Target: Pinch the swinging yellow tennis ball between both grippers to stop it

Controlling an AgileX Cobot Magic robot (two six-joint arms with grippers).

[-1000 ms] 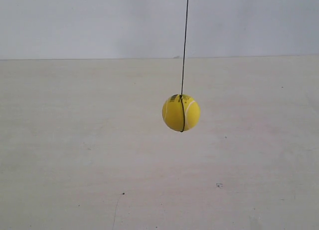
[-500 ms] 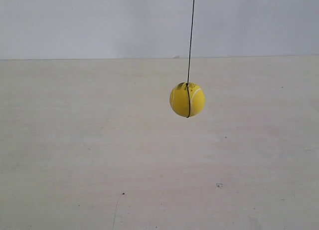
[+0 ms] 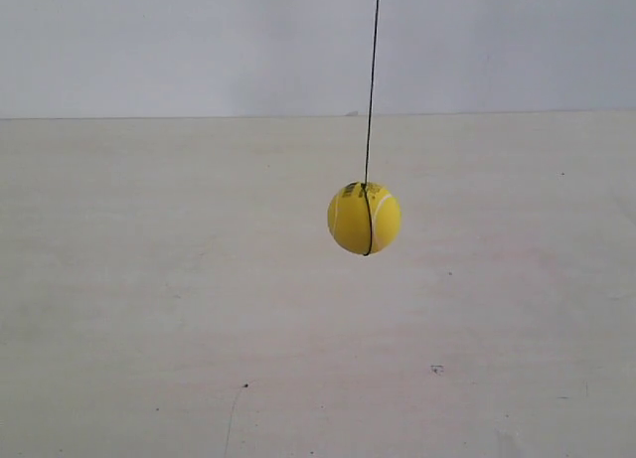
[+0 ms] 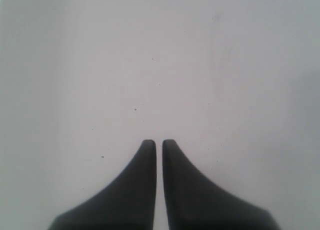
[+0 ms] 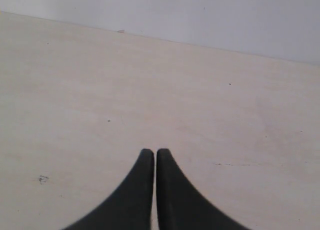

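Note:
The yellow tennis ball [image 3: 364, 219] hangs in mid-air on a thin dark string [image 3: 372, 80] above a pale table, with a dark line down its face and a small sticker near its top. Neither arm shows in the exterior view. In the left wrist view my left gripper [image 4: 159, 142] is shut, its two black fingers nearly touching, with only pale surface ahead. My right gripper [image 5: 155, 151] is likewise shut with nothing between its fingers, over the pale table. The ball appears in neither wrist view.
The pale wooden table [image 3: 149, 309] carries a few small dark specks and meets a light grey wall [image 3: 149, 41] at the back. The right wrist view shows that same table edge and wall [image 5: 225, 15].
The ball swung up and to the right half a second ago, then came back down and left to nearly where it hung a second ago.

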